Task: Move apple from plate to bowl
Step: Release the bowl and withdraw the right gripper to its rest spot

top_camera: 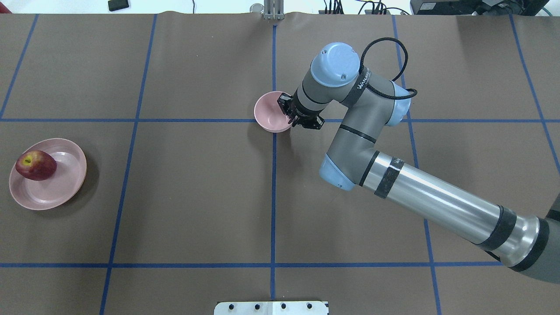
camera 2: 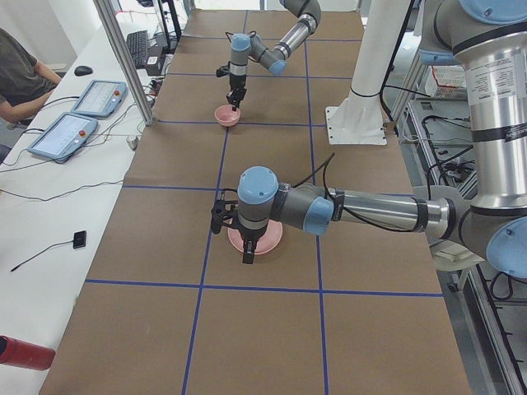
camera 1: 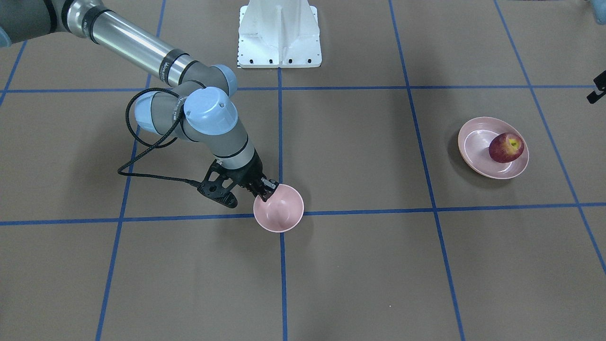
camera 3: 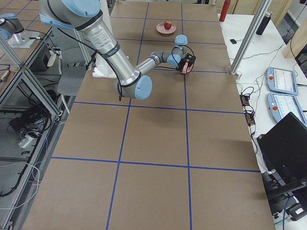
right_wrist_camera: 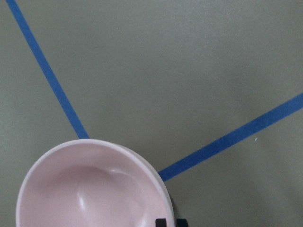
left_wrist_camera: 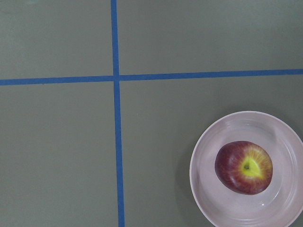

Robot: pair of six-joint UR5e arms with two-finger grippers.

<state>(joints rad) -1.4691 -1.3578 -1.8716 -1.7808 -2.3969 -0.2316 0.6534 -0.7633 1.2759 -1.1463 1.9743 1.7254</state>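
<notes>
One apple [camera 1: 506, 148] rests on plate [camera 1: 474, 142]; right pincer [camera 1: 266, 190] releases bowl [camera 1: 285, 209].

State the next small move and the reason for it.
Probably shift the left tool sideways until it is centred over the apple. The apple lies on the plate, low and to the right in the left wrist view. The bowl is empty, and the right tool appears to be letting go of its rim.

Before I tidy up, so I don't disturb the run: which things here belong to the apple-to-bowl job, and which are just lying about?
Job: apple, plate, bowl, right gripper at the bowl's rim.
Lying about: white mount, red cylinder, small black device, two tablets.
</notes>
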